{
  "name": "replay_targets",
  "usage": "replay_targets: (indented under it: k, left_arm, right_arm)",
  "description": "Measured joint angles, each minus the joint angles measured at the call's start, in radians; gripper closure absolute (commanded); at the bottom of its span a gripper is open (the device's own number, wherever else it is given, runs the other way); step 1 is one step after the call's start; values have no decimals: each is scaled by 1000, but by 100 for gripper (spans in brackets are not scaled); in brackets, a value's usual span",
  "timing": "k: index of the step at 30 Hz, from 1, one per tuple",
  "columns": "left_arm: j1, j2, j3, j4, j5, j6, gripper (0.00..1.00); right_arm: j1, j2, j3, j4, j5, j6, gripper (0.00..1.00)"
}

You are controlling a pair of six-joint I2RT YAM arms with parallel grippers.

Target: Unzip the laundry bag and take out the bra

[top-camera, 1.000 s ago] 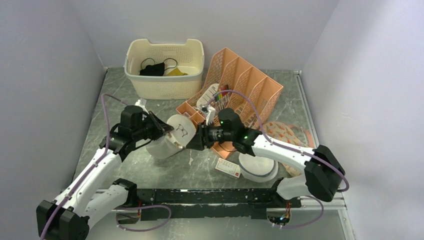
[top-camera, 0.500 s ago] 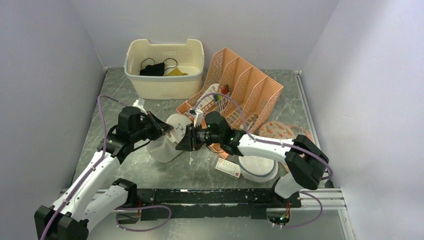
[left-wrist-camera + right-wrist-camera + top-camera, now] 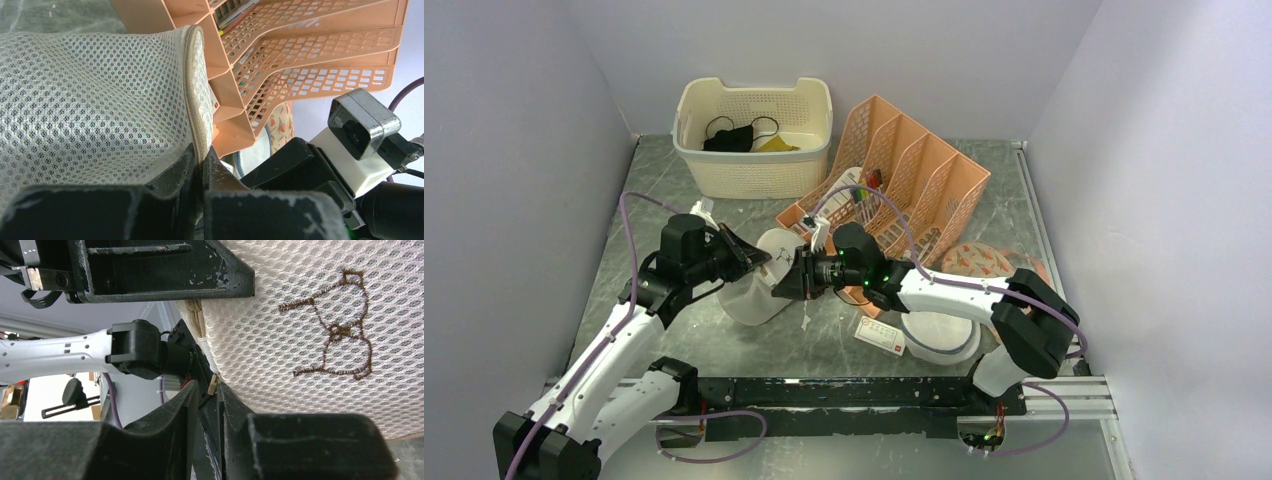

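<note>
Top view: laundry bag (image 3: 746, 298) mid-desk, nearer the left edge, between left tool (image 3: 752, 262) and right tool (image 3: 781, 285).
Left wrist: left tool pinched narrow on the beige zipper rim (image 3: 192, 100); orange file rack (image 3: 280, 55) behind.
Right wrist: right tool part open near the pull tab (image 3: 213, 386); brown embroidery (image 3: 340, 325) seen best here.

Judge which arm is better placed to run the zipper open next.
Right. The right gripper is close to a small tan tab, likely the pull, at the rim of the bag. The left gripper is clamped on that rim, anchoring the bag, so it should probably just hold.
</note>
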Motion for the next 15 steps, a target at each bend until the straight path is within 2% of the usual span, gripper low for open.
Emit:
replay_targets:
  k: [15]
  left_arm:
    - [0, -3, 0, 0, 1, -1, 93]
  right_arm:
    - [2, 29, 0, 53, 18, 40, 79]
